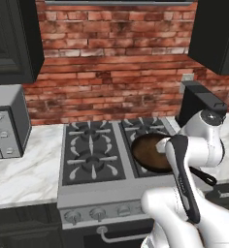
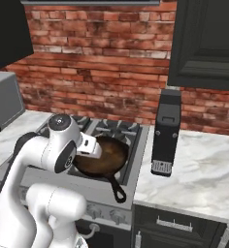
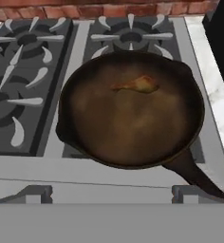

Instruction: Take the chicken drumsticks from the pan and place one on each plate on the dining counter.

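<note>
Hand view: one drumstick (image 3: 138,84) upper centre in pan (image 3: 128,142). Tool (image 3: 111,192) released, empty. We should descend squarely over its thick end.

I'm facing a red brick wall (image 1: 111,63) behind a grey gas stove (image 1: 94,150) with black burner grates. White grey-veined marble counter (image 1: 24,169) runs either side over dark cabinet fronts (image 2: 184,227). Dark upper cabinets (image 2: 208,43) hang at both top corners. A grey microwave (image 1: 5,123) sits at left, a tall black appliance (image 2: 166,133) stands right of the stove. Light is even
</note>
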Controlling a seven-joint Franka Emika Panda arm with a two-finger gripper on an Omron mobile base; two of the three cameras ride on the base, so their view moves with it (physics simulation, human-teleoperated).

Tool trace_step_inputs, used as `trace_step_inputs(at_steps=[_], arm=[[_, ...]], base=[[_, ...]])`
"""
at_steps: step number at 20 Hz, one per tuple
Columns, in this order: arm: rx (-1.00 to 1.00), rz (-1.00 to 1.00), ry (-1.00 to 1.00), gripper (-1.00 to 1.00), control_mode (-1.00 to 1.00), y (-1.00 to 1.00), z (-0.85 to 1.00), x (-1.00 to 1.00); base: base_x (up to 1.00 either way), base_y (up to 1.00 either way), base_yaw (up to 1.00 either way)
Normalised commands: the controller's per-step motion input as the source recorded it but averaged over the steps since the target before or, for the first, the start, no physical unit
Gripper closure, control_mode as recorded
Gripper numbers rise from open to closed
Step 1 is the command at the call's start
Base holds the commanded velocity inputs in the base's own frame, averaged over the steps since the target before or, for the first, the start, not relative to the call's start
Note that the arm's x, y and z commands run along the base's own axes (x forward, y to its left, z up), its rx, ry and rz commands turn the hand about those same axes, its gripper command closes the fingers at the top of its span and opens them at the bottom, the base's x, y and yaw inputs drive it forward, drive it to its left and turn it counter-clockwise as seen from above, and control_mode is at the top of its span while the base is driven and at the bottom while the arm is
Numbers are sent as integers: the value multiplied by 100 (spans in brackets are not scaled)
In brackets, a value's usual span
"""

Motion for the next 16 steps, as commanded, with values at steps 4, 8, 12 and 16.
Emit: trace_step_inputs(at_steps=[4, 8, 12, 16], arm=[[-11, 26, 0, -100, -100, 0, -1, 7], [-20, 9, 2, -100, -100, 0, 0, 18], [-14, 0, 7, -100, -100, 0, 0, 40], [-2, 0, 8, -100, -100, -14, -6, 60]], base=[[0, 0, 0], [0, 0, 0], [0, 0, 0], [0, 0, 0]])
